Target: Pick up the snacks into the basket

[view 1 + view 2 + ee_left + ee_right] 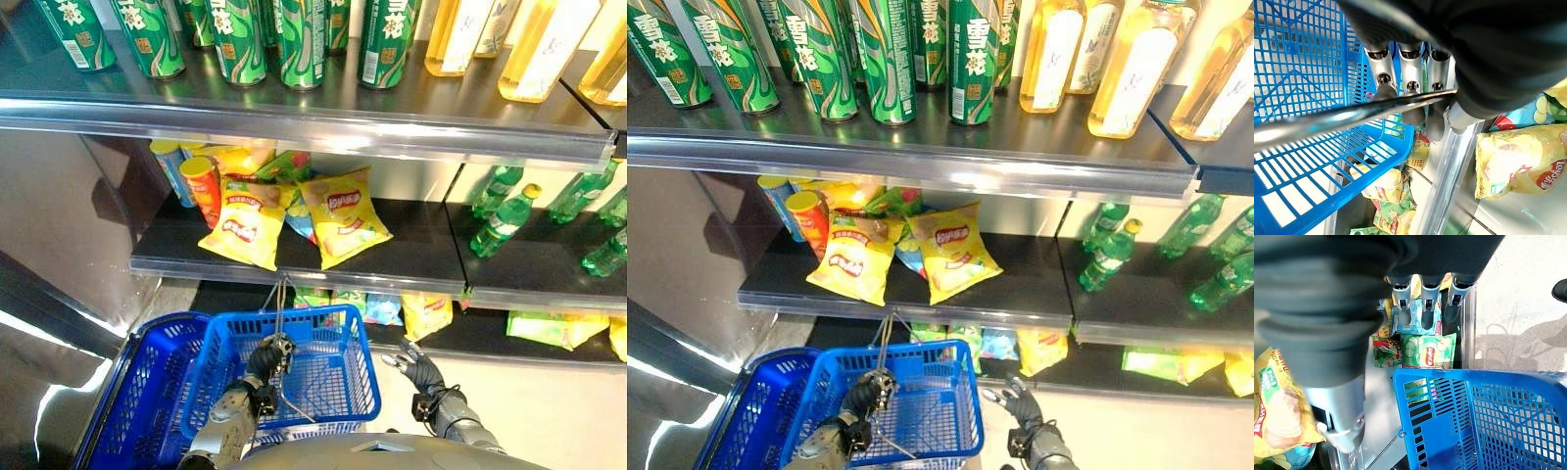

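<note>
A bright blue mesh basket (323,377) hangs below the middle shelf. My left hand (270,356) is shut on its wire handle (1352,115), with the fingers (1410,73) curled round the bar. My right hand (415,368) hovers open just right of the basket, its fingers (1422,303) straight and holding nothing. Two yellow crisp bags (343,215) (250,223) lean on the middle shelf above the basket, beside crisp tubes (202,186). Several more snack bags (425,313) (1427,350) lie on the bottom shelf beyond the right hand.
A darker blue basket (137,392) sits under and left of the held one. Green bottles (505,220) fill the right of the middle shelf. The top shelf carries green cans (304,39) and yellow bottles (539,49). The middle shelf's front edge (294,269) juts out above the basket.
</note>
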### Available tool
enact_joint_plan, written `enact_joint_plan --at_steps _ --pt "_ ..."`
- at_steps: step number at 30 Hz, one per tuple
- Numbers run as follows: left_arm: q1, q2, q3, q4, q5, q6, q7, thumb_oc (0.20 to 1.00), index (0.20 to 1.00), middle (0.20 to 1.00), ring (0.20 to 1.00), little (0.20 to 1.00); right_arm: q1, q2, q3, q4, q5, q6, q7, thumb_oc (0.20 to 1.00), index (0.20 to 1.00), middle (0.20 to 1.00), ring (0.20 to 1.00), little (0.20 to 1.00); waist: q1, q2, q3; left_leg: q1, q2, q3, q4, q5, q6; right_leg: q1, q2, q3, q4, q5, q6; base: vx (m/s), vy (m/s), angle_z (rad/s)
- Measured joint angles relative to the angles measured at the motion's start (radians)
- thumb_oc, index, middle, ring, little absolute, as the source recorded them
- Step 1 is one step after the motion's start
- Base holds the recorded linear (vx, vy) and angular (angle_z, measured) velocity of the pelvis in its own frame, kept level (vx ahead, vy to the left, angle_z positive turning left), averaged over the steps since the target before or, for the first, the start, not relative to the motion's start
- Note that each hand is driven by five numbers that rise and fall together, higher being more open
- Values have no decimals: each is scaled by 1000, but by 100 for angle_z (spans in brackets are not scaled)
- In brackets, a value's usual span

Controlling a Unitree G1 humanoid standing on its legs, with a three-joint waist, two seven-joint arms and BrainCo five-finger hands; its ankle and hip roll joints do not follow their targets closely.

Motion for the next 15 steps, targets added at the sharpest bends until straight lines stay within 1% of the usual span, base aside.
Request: enact_joint_plan --at_steps 5,10,15 --pt "-1 0 -1 7 0 0 0 200 200 200 200 200 0 0 1 0 1 0 0 1000 1000 1000 1000 1000 -4 -1 -1 0 0 2 0 -2 4 -1 0 2 0 1 0 0 0 0" --pt "-1 2 -6 11 1 0 4 200 200 200 200 200 -2 0 1 -4 10 0 0 1000 1000 1000 1000 1000 -22 -1 -1 0 0 2 0 0 0 0 -1 2 0 3 -4 0 0 0" --pt "-1 1 -14 12 2 0 5 200 200 200 200 200 0 -1 2 -15 11 0 -1 1000 1000 1000 1000 1000 -23 0 -1 2 0 2 0 0 0 0 0 2 0 4 -4 0 0 0"
